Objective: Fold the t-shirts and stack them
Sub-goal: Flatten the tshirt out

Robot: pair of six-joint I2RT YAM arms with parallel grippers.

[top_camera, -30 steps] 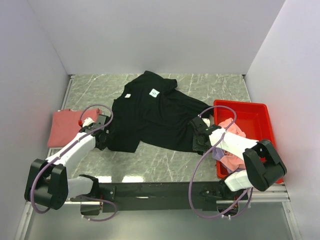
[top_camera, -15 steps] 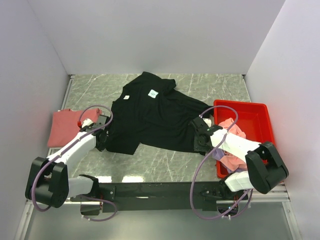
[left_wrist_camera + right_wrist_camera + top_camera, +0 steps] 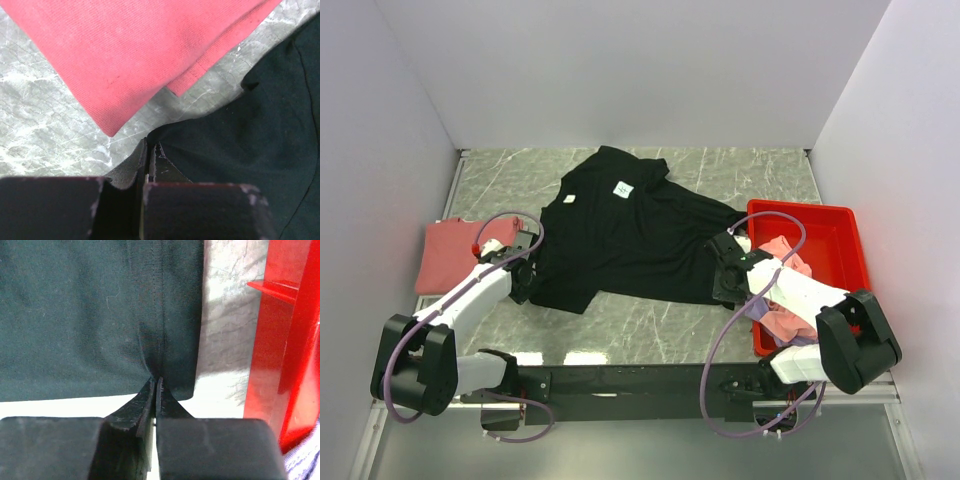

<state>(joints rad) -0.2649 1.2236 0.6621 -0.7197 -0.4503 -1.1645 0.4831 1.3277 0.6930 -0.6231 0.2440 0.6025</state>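
Cloth of the black shirt (image 3: 620, 235) lies spread over the middle of the counter (image 3: 650, 335), with its white label (image 3: 623, 188) facing up. The left jaws are clamped on its left edge, near the corner of the folded red shirt (image 3: 448, 255). That shirt rests flat at the left side, not touching the black one. The right jaws are clamped on the hem at the right side of the black shirt, just beside the bin (image 3: 840, 225). In the bin a pink shirt (image 3: 785, 255) lies crumpled, with a lavender one (image 3: 756, 307) at the near end, partly hidden by the right arm (image 3: 800, 292).
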